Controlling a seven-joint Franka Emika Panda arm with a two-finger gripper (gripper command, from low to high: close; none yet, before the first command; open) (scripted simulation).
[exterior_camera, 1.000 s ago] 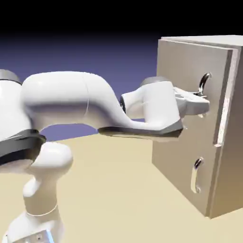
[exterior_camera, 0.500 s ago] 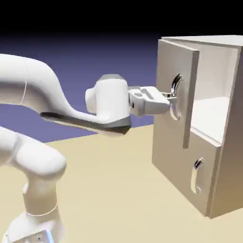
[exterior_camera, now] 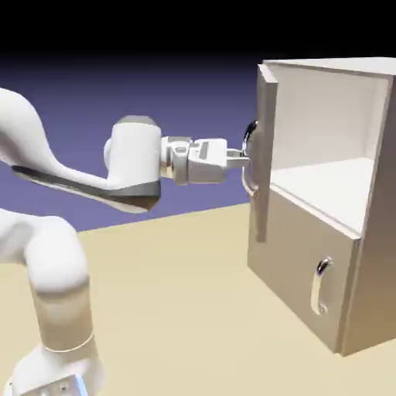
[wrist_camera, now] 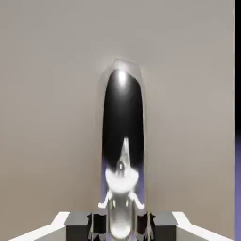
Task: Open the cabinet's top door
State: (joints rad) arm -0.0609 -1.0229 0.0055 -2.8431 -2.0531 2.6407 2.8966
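The beige-grey cabinet [exterior_camera: 371, 232] stands at the exterior view's right. Its top door [exterior_camera: 265, 155] is swung far open and shows edge-on, baring the pale interior [exterior_camera: 325, 131]. My gripper [exterior_camera: 241, 159] is shut on the top door's silver handle [exterior_camera: 250, 147]. In the hand view the handle [wrist_camera: 122, 141] runs up the middle as a shiny dark loop against the door panel [wrist_camera: 47, 94], and my two grey fingertips [wrist_camera: 89, 223] press it from both sides at the bottom edge.
Below the open compartment the shorter lower door [exterior_camera: 305, 271] is closed, with its small silver handle [exterior_camera: 319, 286]. The tan tabletop [exterior_camera: 193, 309] stretches between my arm's base and the cabinet.
The top door has swung from nearly closed to wide open. My hand has pulled back toward the exterior view's left with the handle held throughout.
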